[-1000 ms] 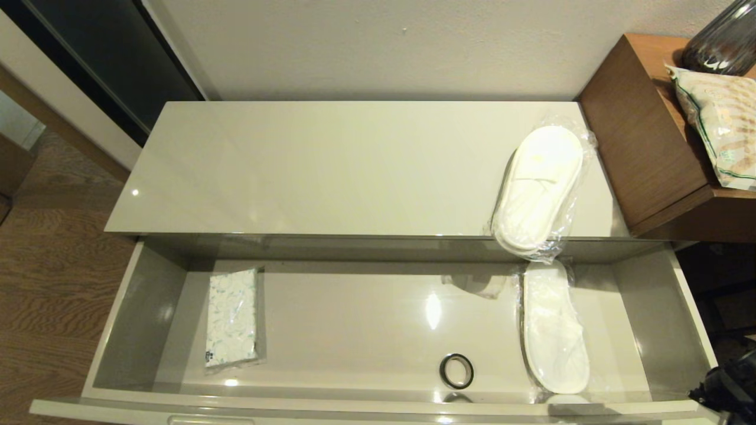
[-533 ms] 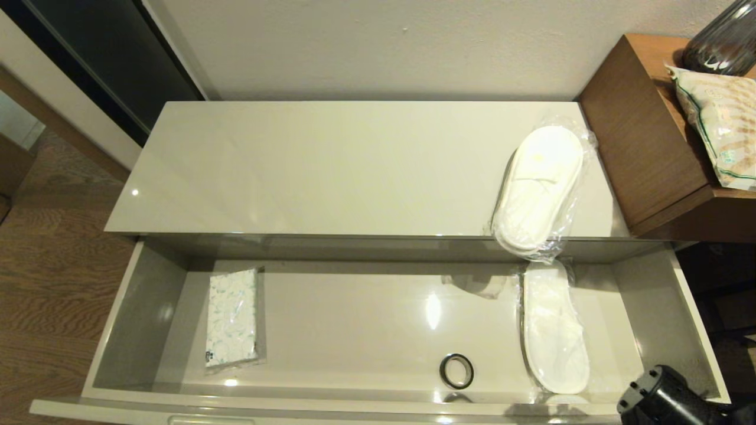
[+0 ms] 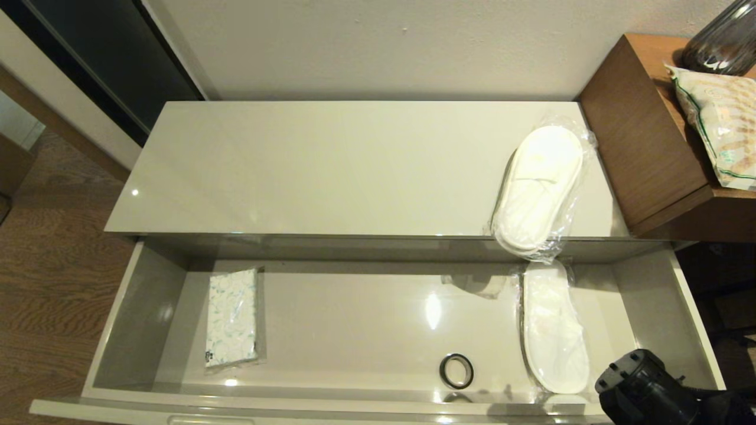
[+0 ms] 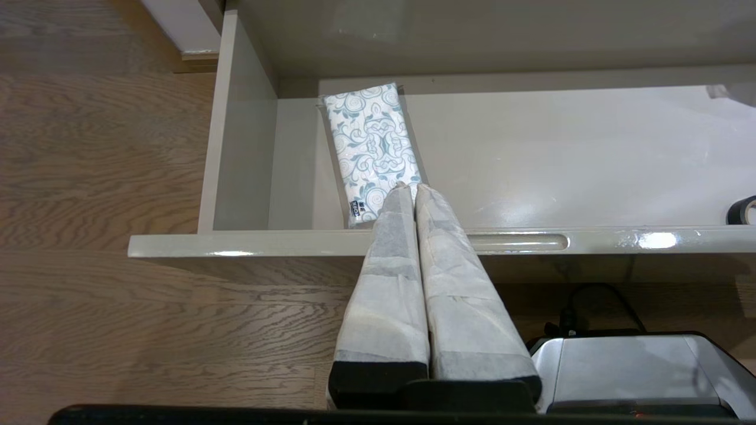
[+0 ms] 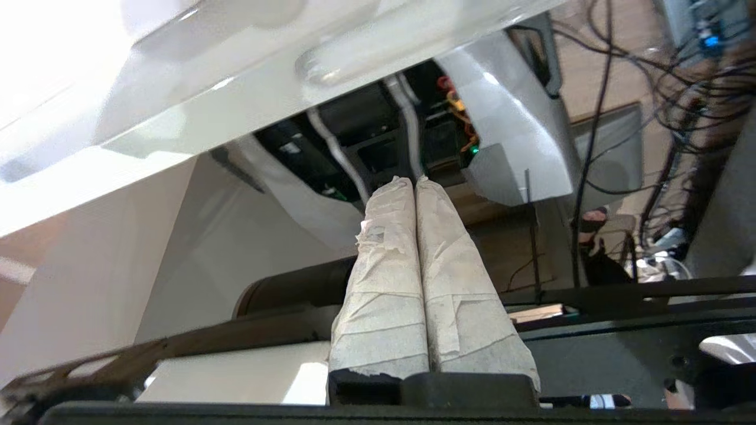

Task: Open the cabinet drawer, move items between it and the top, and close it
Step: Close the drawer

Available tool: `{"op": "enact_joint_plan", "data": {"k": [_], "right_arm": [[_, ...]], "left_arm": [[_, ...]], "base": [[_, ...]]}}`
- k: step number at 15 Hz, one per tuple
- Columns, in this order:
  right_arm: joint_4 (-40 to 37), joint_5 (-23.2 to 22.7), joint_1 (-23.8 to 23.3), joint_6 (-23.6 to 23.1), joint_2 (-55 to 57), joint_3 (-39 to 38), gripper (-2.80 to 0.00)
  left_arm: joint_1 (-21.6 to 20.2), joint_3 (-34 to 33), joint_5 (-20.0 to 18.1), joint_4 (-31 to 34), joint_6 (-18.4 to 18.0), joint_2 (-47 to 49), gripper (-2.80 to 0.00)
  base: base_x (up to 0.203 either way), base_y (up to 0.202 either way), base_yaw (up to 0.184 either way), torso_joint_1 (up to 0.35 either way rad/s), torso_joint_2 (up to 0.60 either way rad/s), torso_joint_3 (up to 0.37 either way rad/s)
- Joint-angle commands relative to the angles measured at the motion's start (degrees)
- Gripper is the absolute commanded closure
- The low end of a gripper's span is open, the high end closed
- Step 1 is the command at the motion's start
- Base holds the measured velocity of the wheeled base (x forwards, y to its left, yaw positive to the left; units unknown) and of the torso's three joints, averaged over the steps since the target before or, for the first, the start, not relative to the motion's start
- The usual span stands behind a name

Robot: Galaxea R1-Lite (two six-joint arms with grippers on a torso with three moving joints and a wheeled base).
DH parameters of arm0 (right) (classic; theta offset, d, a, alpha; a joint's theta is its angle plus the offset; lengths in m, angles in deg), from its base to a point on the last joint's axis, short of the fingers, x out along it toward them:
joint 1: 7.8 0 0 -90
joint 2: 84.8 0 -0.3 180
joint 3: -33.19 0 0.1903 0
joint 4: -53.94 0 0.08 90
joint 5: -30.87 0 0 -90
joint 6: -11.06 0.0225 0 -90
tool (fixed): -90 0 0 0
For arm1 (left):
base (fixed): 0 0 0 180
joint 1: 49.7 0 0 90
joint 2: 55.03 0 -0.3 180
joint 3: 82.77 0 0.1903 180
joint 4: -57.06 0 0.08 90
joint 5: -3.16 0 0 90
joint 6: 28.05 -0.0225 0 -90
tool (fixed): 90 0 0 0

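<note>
The cabinet drawer (image 3: 144,307) stands pulled fully open below the top (image 3: 331,171). In it lie the tissue pack (image 3: 232,317) at the left, the black tape roll (image 3: 456,370) near the front, and one bagged slipper (image 3: 554,327) at the right. A second bagged pair of slippers (image 3: 537,189) rests on the top's right end and overhangs its front edge. My right arm (image 3: 641,386) is over the drawer's front right corner; the right gripper (image 5: 413,182) is shut and empty, below the drawer front (image 5: 366,53). The left gripper (image 4: 409,188) is shut and empty, just outside the drawer front (image 4: 520,242), pointing at the tissue pack (image 4: 371,141).
A brown wooden side unit (image 3: 644,136) adjoins the cabinet on the right, carrying a beige green-edged bag (image 3: 720,124) and a dark vase (image 3: 723,41). Wood floor (image 3: 47,283) lies to the left. The robot base (image 4: 626,372) and cables sit under the drawer front.
My right arm has moved left, over the drawer's front right corner. The items have not moved.
</note>
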Motion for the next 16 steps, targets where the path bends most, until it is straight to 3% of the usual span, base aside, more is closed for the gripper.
{"op": "enact_joint_plan", "data": {"k": [1, 7, 12, 16], "right_arm": [[2.8, 1.7, -1.6, -0.2, 2.1, 0.1, 0.0], [2.8, 2.6, -13.2, -7.5, -0.2, 5.2, 0.0], [-11.7, 1.6, -21.6, -10.3, -4.9, 21.6, 0.0], [-23.6, 1.4, -24.4, -11.3, -5.8, 36.9, 0.0]], "left_arm": [[0.0, 0.0, 0.0, 0.0, 0.0, 0.1, 0.0], [0.0, 0.0, 0.0, 0.0, 0.0, 0.1, 0.0], [0.0, -0.1, 0.0, 0.0, 0.0, 0.1, 0.0], [0.0, 0.0, 0.0, 0.0, 0.0, 0.1, 0.0]], "base": [[0.0, 0.0, 0.0, 0.0, 0.0, 0.0], [0.0, 0.0, 0.0, 0.0, 0.0, 0.0], [0.0, 0.0, 0.0, 0.0, 0.0, 0.0], [0.0, 0.0, 0.0, 0.0, 0.0, 0.0]]}}
